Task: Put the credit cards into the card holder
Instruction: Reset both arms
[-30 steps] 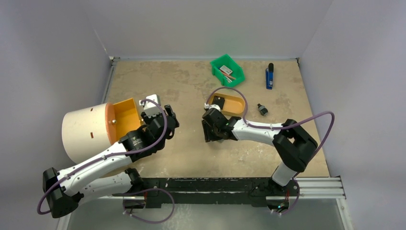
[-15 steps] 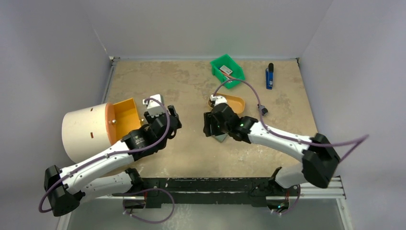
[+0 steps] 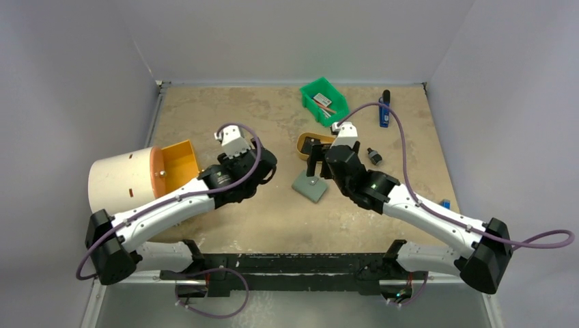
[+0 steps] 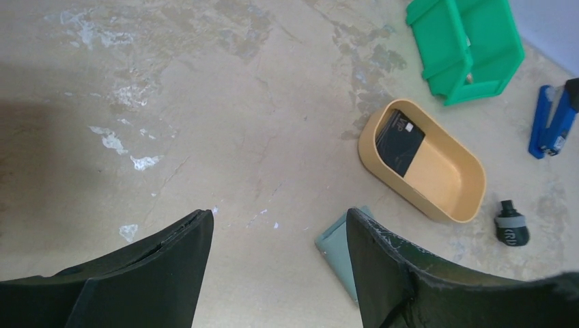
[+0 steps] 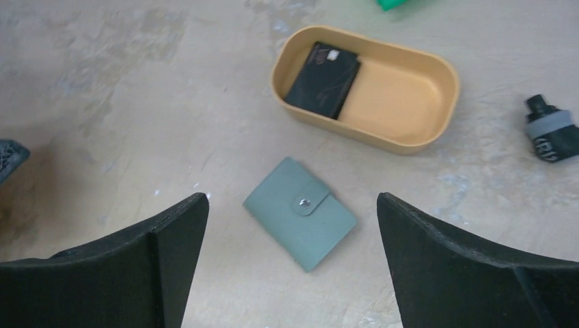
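The card holder (image 3: 310, 186) lies flat on the table, folded shut with its snap button fastened. It is grey-green and sits just in front of a tan oval tray (image 3: 302, 141). Black credit cards (image 5: 322, 80) lie stacked in the left end of that tray (image 5: 418, 145). My right gripper (image 5: 292, 198) hovers open above the card holder (image 5: 300, 213), touching nothing. To the wallet's left, my left gripper (image 4: 276, 217) is open and empty over bare table; its right finger hides part of the card holder (image 4: 336, 244). The cards (image 4: 400, 142) show beyond it.
A green bin (image 3: 324, 100) and a blue tool (image 3: 384, 109) stand at the back. A small black knob (image 3: 373, 156) lies right of the tray. A big white cylinder with an orange inside (image 3: 126, 188) lies at the left edge.
My right gripper has opened wide and drawn back towards the tray, leaving the card holder uncovered on the table. The left arm has swung right towards the middle and opened a little more.
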Robot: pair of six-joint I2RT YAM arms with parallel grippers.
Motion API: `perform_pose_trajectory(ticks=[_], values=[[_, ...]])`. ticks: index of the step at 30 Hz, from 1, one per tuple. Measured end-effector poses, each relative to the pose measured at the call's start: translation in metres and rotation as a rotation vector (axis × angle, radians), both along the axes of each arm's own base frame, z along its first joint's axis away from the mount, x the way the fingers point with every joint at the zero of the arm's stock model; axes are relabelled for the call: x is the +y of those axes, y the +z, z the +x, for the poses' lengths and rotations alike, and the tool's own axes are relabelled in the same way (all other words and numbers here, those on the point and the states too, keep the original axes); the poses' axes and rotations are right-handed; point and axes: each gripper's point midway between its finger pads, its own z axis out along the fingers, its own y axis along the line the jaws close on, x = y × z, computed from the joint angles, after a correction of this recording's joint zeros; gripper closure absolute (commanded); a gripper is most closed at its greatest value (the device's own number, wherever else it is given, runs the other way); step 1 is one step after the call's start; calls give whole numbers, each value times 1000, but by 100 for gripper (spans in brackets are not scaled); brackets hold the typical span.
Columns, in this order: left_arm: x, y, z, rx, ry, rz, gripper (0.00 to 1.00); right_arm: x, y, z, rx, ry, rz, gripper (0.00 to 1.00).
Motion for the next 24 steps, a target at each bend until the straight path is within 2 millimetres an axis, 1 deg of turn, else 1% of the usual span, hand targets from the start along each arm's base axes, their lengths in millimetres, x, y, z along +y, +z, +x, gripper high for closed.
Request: perform_pose_trajectory(ticks=[4, 6, 8, 9, 10, 12, 13, 15, 17, 18, 19, 20, 21, 22, 23, 24], values=[[-8, -8, 5, 71, 23, 59, 21, -20, -2, 6, -70, -77, 9, 1], [-14, -8, 9, 92, 13, 96, 22, -26, -3, 10, -69, -83, 22, 1], [-19, -8, 12, 110, -22, 150, 22, -38, 0, 25, -48, -116, 41, 1], [-21, -9, 13, 118, -43, 177, 22, -36, 1, 28, -37, -111, 42, 1], [-23, -8, 14, 122, -60, 197, 19, -53, 5, 45, -29, -177, 41, 1], [-26, -5, 14, 130, -118, 241, 13, -68, 14, 68, -28, -242, 52, 1], [-28, -1, 15, 123, -146, 259, 12, -77, 19, 77, -32, -273, 61, 1], [-30, 8, 18, 102, -180, 275, 11, -94, 25, 87, -33, -318, 83, 1], [-32, 23, 21, 70, -210, 289, 11, -113, 36, 92, -38, -364, 101, 1], [-34, 32, 23, 54, -220, 293, 11, -122, 47, 94, -51, -386, 106, 1], [-36, 46, 26, 28, -229, 294, 11, -129, 59, 94, -71, -400, 111, 1], [-37, 59, 29, 3, -235, 293, 11, -133, 76, 93, -103, -400, 120, 1], [-39, 76, 33, -30, -237, 287, 11, -134, 91, 91, -137, -394, 126, 1], [-40, 98, 37, -74, -238, 282, 11, -137, 112, 86, -188, -380, 131, 1], [-39, 114, 39, -108, -234, 277, 11, -139, 133, 79, -240, -368, 139, 1], [-37, 132, 41, -146, -228, 277, 11, -143, 158, 70, -305, -354, 150, 1]])
